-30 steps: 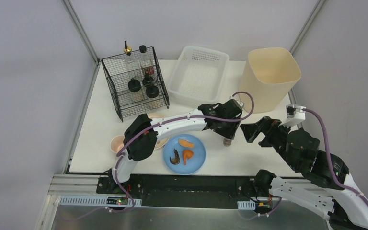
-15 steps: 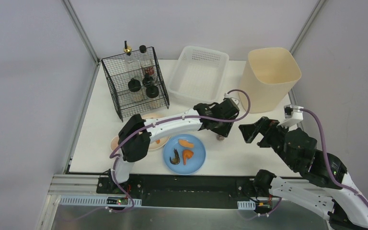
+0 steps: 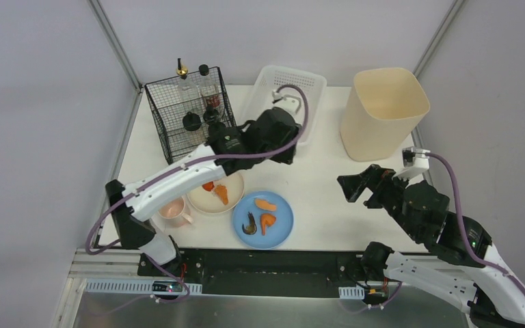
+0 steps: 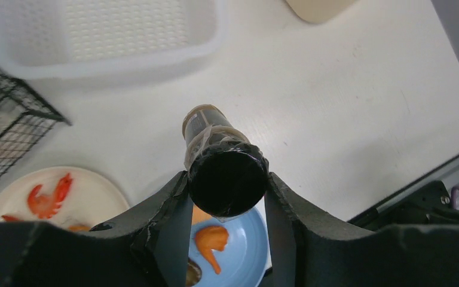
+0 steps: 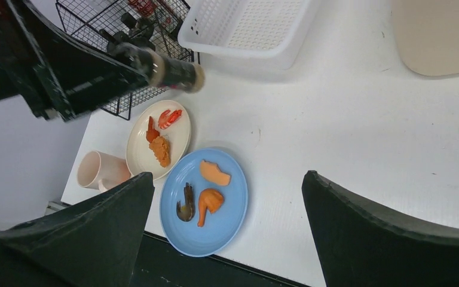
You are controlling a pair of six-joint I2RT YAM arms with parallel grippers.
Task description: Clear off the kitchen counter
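My left gripper is shut on a small glass bottle with a black cap. It holds the bottle in the air above the white kitchen counter, right of the black wire rack, at the front edge of the white perforated basket. The bottle also shows in the right wrist view, tilted towards lying flat. My right gripper is open and empty above the counter's right side. A blue plate with pieces of food lies near the front edge.
A cream plate with shrimp and a pink cup sit left of the blue plate, under my left arm. The wire rack holds several bottles. A tall beige bin stands at the back right.
My left arm has lifted the bottle off the counter's middle right and swung it left and back, to the front edge of the basket. The right gripper has barely moved.
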